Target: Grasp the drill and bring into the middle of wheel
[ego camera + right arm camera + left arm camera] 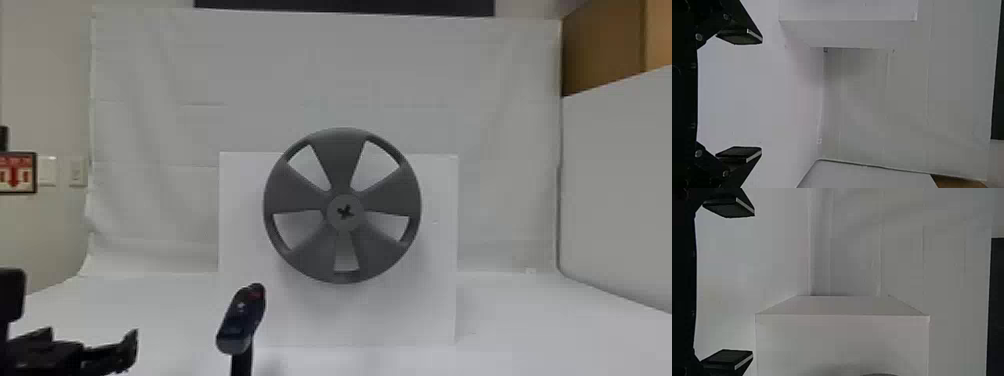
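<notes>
In the head view, my left gripper [107,352] is low at the left, left of and apart from the drill [241,320]. The drill is dark, with its handle running down past the bottom edge. Behind it and to the right, the grey five-spoke wheel [342,160] faces forward, a dark cross-shaped mark at its hub. In the left wrist view, my left gripper [753,284] stands open with nothing between its fingers; a grey curved edge shows low down. My right gripper [761,94] is also open and holds nothing in the right wrist view.
A white box [435,300] stands directly behind the wheel on the white surface [525,330]. White cloth [150,125] hangs at the back, and a pale panel [620,175] borders the right side. In the right wrist view, the box [848,33] is near the top.
</notes>
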Controlling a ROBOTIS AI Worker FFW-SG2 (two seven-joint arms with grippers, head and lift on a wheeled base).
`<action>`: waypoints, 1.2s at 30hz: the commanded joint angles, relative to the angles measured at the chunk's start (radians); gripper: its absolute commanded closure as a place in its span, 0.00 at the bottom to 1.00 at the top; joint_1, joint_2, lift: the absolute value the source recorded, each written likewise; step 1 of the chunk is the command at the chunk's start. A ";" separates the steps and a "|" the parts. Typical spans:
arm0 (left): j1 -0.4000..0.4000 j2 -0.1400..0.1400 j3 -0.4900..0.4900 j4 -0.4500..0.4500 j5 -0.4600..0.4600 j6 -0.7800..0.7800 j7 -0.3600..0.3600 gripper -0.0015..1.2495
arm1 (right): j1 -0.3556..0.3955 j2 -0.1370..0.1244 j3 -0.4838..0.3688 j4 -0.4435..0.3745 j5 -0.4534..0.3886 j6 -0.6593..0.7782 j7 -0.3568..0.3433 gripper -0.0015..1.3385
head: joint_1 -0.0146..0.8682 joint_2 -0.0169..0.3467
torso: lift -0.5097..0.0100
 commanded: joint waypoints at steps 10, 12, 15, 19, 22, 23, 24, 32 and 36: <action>0.001 0.000 0.006 0.000 -0.006 0.001 0.000 0.02 | -0.007 0.000 0.001 0.000 0.000 0.001 0.000 0.22 | 0.02 0.05 | 0.20; 0.002 0.000 0.004 0.000 -0.008 0.001 0.000 0.02 | -0.007 -0.002 -0.001 0.000 -0.002 -0.001 0.000 0.22 | 0.02 0.05 | 0.20; 0.002 0.000 0.003 0.000 -0.011 0.001 0.000 0.02 | -0.005 -0.003 -0.002 0.000 -0.003 -0.001 0.000 0.22 | 0.02 0.05 | 0.20; 0.002 0.000 -0.003 0.000 -0.020 0.001 0.000 0.02 | -0.002 -0.009 -0.002 0.000 -0.008 0.001 0.000 0.22 | 0.02 0.05 | 0.20; 0.002 0.000 -0.005 0.000 -0.021 0.001 0.000 0.02 | -0.002 -0.009 -0.002 0.000 -0.008 -0.001 0.000 0.22 | 0.02 0.05 | 0.20; 0.002 0.000 -0.003 0.000 -0.021 0.001 0.000 0.03 | -0.002 -0.009 -0.002 0.000 -0.008 -0.001 0.000 0.22 | 0.02 0.05 | 0.20; 0.002 0.000 -0.003 0.000 -0.021 -0.001 0.000 0.03 | -0.002 -0.011 -0.004 0.000 -0.008 0.001 0.000 0.22 | 0.02 0.05 | 0.20; 0.002 0.000 -0.010 0.000 -0.028 0.001 0.000 0.02 | -0.002 -0.014 -0.002 0.000 -0.008 0.001 0.000 0.22 | 0.02 0.05 | 0.20; 0.001 0.000 -0.010 0.000 -0.028 0.001 0.000 0.03 | -0.002 -0.015 -0.002 0.000 -0.008 0.001 0.000 0.22 | 0.02 0.05 | 0.20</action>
